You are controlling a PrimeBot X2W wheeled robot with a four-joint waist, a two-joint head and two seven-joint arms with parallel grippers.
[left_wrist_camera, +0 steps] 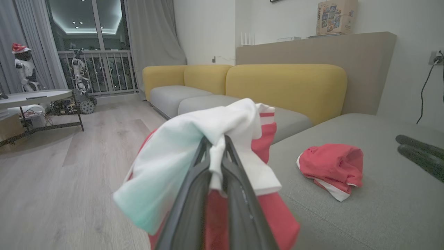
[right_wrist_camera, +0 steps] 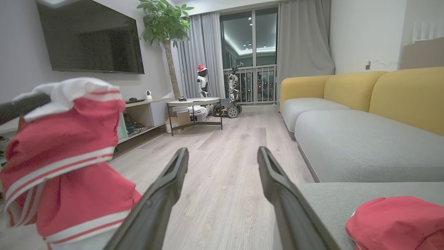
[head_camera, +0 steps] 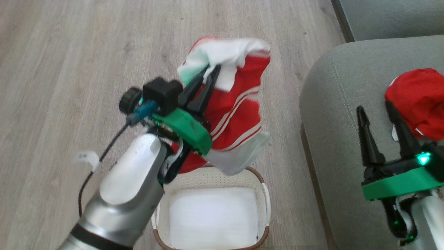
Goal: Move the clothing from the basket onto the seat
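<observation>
One red garment (head_camera: 239, 111) clenched between left jaws, above basket (head_camera: 222, 177), right jaws spread empty

Pale wood floor (head_camera: 69, 52); wall television (right_wrist_camera: 90, 38) beside a potted tree (right_wrist_camera: 163, 17) (leafy top).

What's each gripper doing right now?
Left gripper: closed on a red garment, held above the basket.
Right gripper: open, holding nothing, over the seat.
</observation>
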